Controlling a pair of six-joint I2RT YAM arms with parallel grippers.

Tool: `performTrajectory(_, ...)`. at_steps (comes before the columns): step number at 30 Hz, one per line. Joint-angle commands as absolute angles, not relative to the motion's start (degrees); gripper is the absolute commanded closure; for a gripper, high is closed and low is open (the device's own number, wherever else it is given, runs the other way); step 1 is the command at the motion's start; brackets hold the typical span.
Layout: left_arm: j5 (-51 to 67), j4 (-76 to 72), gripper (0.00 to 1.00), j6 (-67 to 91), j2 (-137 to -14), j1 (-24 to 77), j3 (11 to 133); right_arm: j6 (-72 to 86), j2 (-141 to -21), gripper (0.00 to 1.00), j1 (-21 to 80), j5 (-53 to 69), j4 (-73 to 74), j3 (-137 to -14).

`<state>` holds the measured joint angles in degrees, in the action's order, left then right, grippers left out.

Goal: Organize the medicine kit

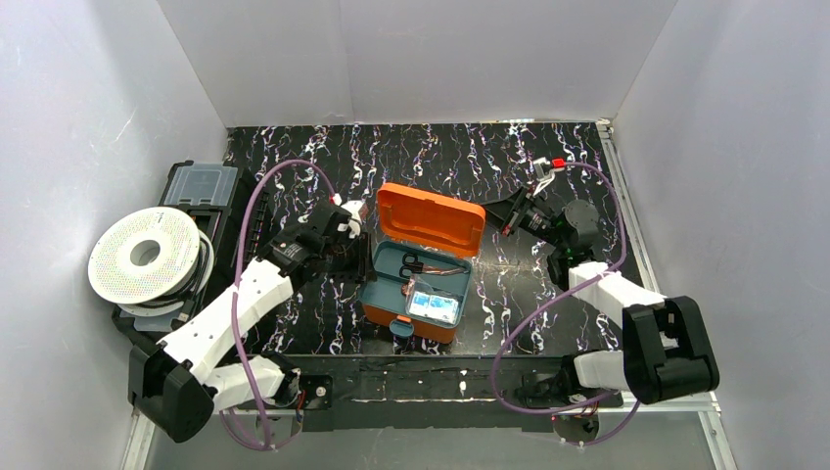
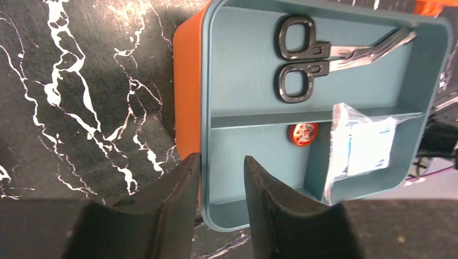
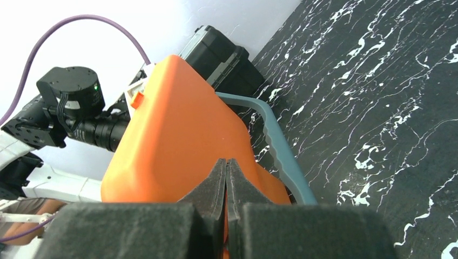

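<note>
The orange medicine kit (image 1: pixel 431 217) stands open mid-table, its lid raised at the back. Its teal inner tray (image 2: pixel 243 70) holds black-handled scissors (image 2: pixel 302 54), a white packet (image 2: pixel 367 145) and a small red round item (image 2: pixel 303 134). My left gripper (image 1: pixel 360 257) is open at the kit's left side; its fingers (image 2: pixel 178 189) straddle the left wall, one outside and one inside the tray. My right gripper (image 1: pixel 504 213) is shut and empty, its tips (image 3: pixel 227 164) right at the orange outer face of the lid (image 3: pixel 173 129), near the lid's right end.
A black case with a clear lid (image 1: pixel 201 186) and a white filament spool (image 1: pixel 147 255) sit at the far left. The lid's teal handle (image 3: pixel 281 151) curves to the right of my right fingers. White walls enclose the black marbled table (image 1: pixel 548 284).
</note>
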<state>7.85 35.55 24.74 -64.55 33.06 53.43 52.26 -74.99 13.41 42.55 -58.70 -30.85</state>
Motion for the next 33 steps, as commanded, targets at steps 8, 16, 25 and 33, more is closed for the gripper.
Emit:
performTrajectory(8,5.9,29.8,0.51,32.3,-57.0,33.0,52.0,45.3,-65.1,0.99,15.8,43.3,-48.7,-29.5)
performTrajectory(16,4.0,29.0,0.49,34.7,-51.7,33.0,49.8,41.8,-59.4,0.99,18.8,41.9,-41.7,-28.5)
performTrajectory(25,3.6,29.9,0.46,36.0,-46.7,33.0,46.4,36.3,-53.7,0.99,26.1,36.5,-31.6,-28.4)
performTrajectory(33,4.3,33.5,0.46,37.8,-40.1,33.0,42.8,31.7,-48.5,0.99,30.2,30.7,-20.8,-29.2)
